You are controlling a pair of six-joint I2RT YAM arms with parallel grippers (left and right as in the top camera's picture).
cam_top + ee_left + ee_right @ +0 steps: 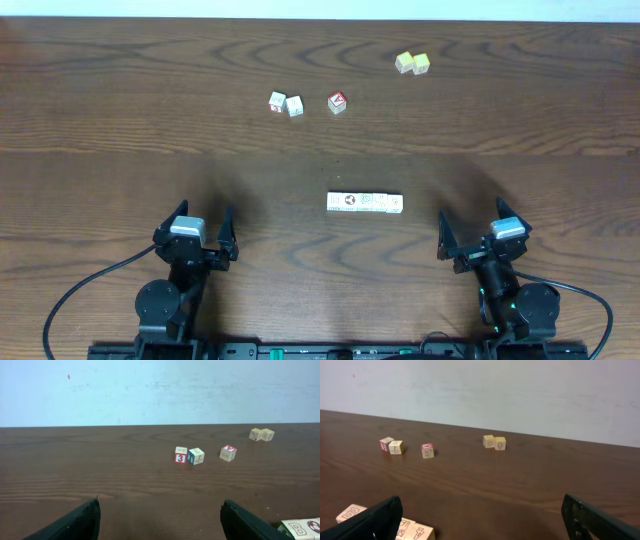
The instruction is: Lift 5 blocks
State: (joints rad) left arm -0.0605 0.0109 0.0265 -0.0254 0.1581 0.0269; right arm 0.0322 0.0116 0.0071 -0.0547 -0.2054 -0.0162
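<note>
I see two pale yellow cubes (412, 63) touching, near the far edge of the dark counter (120, 130). Slightly nearer me, a red-topped cube (337, 102) sits apart from a touching pair: a red-numbered cube (277, 102) and a blue-marked cube (295, 105).

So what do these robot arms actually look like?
Both are black, with round joints. The left gripper and right gripper each have two dark wedge-shaped fingers beside a pale grey block. A thin black cable loops out from each base.
</note>
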